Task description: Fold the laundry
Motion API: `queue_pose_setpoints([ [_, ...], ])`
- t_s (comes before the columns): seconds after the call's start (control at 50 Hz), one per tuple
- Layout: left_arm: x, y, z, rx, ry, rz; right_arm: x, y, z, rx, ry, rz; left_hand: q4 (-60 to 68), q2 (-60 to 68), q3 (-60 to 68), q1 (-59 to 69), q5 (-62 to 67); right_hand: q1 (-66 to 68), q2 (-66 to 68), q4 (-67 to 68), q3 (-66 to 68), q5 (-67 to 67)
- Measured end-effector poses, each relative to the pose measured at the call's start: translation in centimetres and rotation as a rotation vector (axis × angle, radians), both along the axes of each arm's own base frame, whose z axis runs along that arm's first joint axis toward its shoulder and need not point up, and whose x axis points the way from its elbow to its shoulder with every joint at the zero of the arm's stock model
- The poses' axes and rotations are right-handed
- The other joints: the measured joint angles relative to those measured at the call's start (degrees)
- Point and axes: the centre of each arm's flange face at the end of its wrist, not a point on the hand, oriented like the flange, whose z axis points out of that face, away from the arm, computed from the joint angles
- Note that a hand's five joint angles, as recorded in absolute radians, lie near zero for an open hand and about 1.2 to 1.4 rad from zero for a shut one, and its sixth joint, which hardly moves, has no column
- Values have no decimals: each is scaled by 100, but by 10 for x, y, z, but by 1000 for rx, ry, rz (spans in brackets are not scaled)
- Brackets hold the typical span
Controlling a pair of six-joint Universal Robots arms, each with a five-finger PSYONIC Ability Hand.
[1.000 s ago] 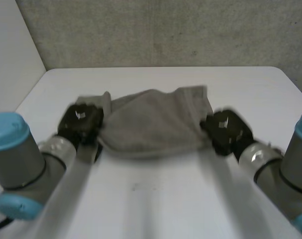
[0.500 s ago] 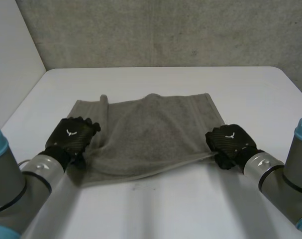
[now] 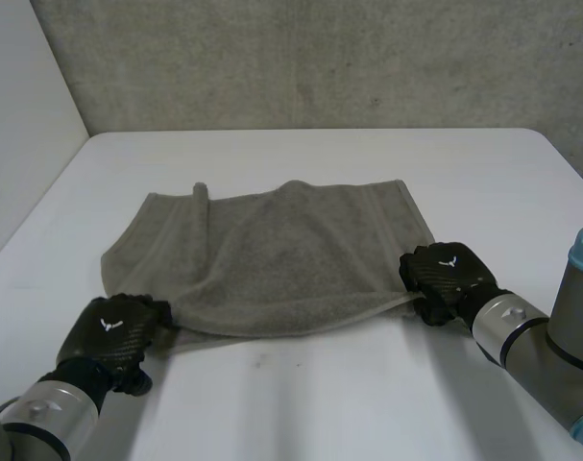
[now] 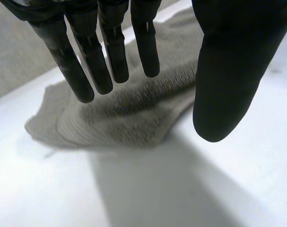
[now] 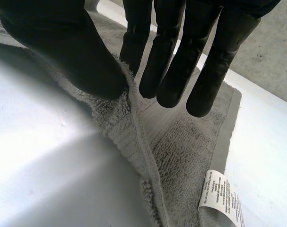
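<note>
Grey, fluffy towel, folded over on itself. Lying on the white table, its near right edge held up in the right hand, about in the middle, a bit nearer the left edge. Far edge straight with one small bump, near edge soft and curved. White label with tiny print at one side hem.

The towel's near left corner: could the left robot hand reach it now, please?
Probably yes: the left robot hand is open, and a corner of the towel lies just beyond its fingertips, nothing between.
</note>
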Motion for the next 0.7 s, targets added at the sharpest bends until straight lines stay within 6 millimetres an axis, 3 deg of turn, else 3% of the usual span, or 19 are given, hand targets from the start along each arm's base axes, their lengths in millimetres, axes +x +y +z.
queue_pose_setpoints([
  [0.18, 0, -6, -15, 57, -19, 5, 0, 0, -2, 5, 3, 1, -22, -11, -11, -14, -18, 1, 0, 0, 0, 2],
  [0.46, -12, -53, -31, 29, -19, 13, -1, 2, -4, 12, 8, 2, -8, -4, 6, 8, -5, 1, 0, 0, -1, 2],
  [0.7, -19, -79, -32, -14, -8, 16, -1, 2, -8, 23, 12, 4, 403, 411, 416, 418, 405, 1, 0, 0, -1, 2],
])
